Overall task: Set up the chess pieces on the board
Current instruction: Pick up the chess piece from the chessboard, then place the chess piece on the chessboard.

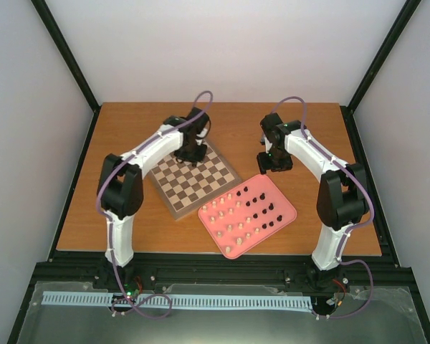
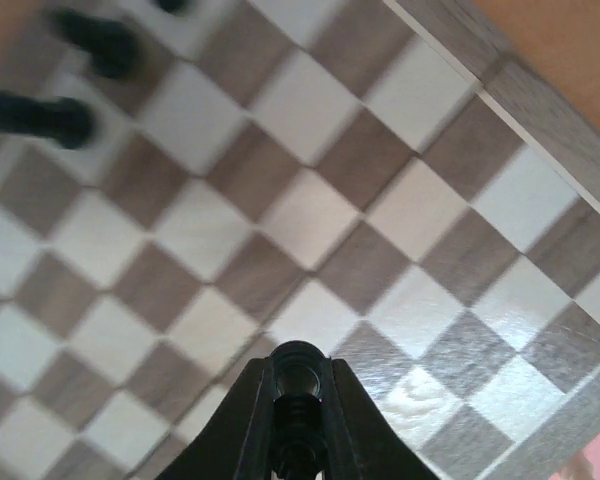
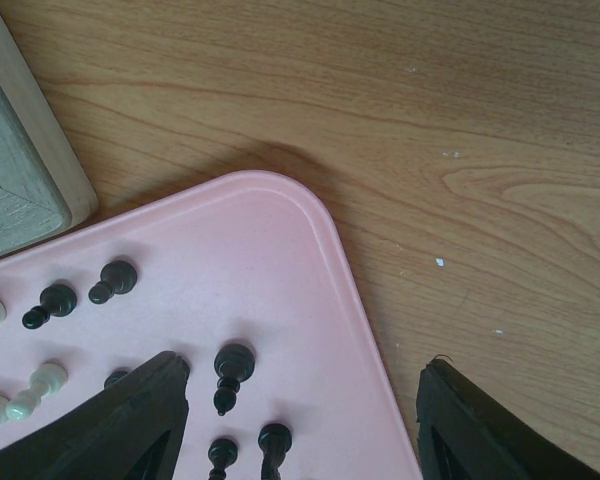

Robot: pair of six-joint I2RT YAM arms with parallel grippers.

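Observation:
The board (image 1: 193, 180) lies left of centre on the table. My left gripper (image 1: 190, 154) hangs over its far part, shut on a dark chess piece (image 2: 298, 368) that stands upright between the fingertips, clear of the squares (image 2: 310, 215). Three dark pieces (image 2: 100, 45) stand blurred on the board at the upper left of the left wrist view. My right gripper (image 1: 272, 163) is open above the far corner of the pink tray (image 3: 240, 235), nothing between its fingers (image 3: 130, 420). Dark pieces (image 3: 232, 365) and cream pieces (image 3: 40, 385) lie below it in the tray.
The pink tray (image 1: 264, 179) sits right of the board, its near-left half holding cream pieces (image 1: 226, 215), its far-right half dark ones (image 1: 261, 204). A board corner (image 3: 20, 190) lies close to the tray. Bare wooden table (image 3: 480, 150) lies beyond the tray.

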